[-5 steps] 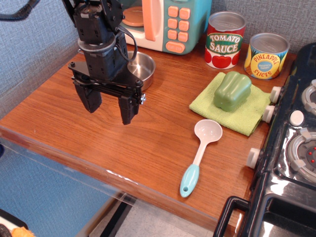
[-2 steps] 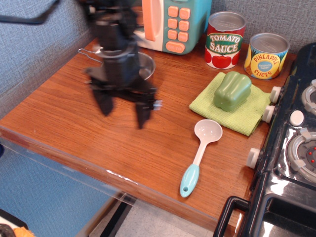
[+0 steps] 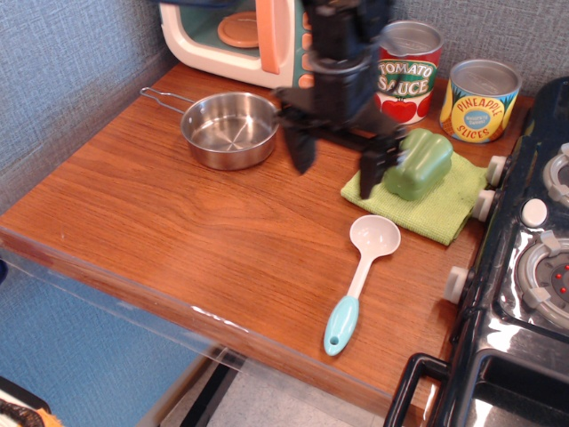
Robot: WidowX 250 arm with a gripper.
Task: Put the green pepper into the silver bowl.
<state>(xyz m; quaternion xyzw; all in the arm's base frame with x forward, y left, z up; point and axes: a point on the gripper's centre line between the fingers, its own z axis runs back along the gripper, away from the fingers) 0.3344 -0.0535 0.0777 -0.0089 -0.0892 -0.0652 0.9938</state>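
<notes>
Plastic is what the green pepper (image 3: pixel 420 164) looks to be: matte, hollow-seeming and blocky, so I judge it light and stiff, unlikely to dent or break under a firm squeeze. It rests on a lime-green cloth (image 3: pixel 444 206) at the right of the table (image 3: pixel 160 222), in front of the tomato sauce can (image 3: pixel 405 69) and the pineapple can (image 3: pixel 480 100). The end effector (image 3: pixel 338 162) hangs just left of the pepper, its two dark fingers spread apart and holding nothing; the right finger is close beside the pepper's left flank, though contact cannot be judged. The lobes give ridges and grooves, so the surest hold is probably across the broad middle, pads set on opposite flatter sides and not on a rounded shoulder, where smooth plastic could squirt out. The soft cloth may bunch if the fingers drag it. The silver bowl (image 3: pixel 230 130) sits empty, well apart to the left.
</notes>
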